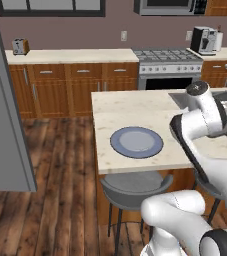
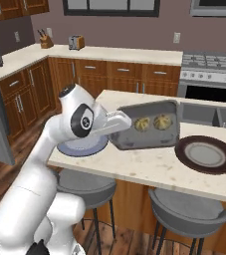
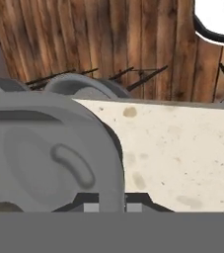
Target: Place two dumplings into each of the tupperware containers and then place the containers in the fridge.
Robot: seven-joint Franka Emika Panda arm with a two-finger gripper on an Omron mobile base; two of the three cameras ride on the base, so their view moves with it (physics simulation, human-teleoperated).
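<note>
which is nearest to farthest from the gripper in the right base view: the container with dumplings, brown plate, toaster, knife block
1. Container: held at its rim by the gripper, two dumplings inside.
2. Brown plate: on the island counter, just right of the container.
3. Toaster: on the back counter by the wall.
4. Knife block: left of the toaster, slightly farther.
</note>
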